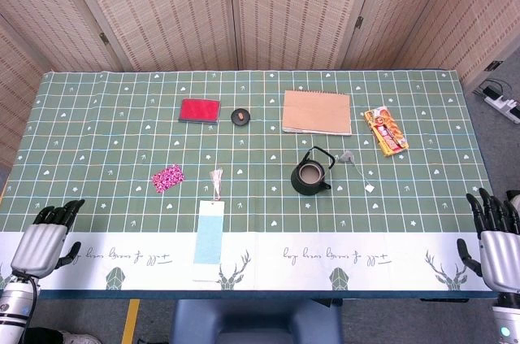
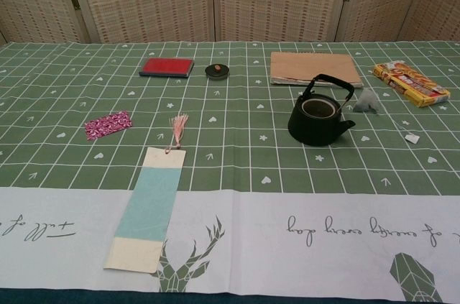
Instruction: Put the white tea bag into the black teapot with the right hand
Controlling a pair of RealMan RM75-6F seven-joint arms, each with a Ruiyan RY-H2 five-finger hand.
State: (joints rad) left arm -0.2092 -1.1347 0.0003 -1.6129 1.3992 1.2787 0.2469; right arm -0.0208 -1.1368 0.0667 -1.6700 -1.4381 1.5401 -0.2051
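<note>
White tea bag [image 1: 348,155] lies beside the black teapot [image 1: 311,177], well apart from the seemingly empty, spread right hand [image 1: 494,238].

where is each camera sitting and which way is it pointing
Head view: high above the near table edge, looking steeply down on the whole table; the left hand and right hand show at the bottom corners, fingers apart, holding nothing.
Chest view: lower, at the near edge, looking across the table toward the screen wall; no part of the robot shows.
Both share the black teapot, white tea bag, bookmark, red case, notebook and snack packet.
</note>
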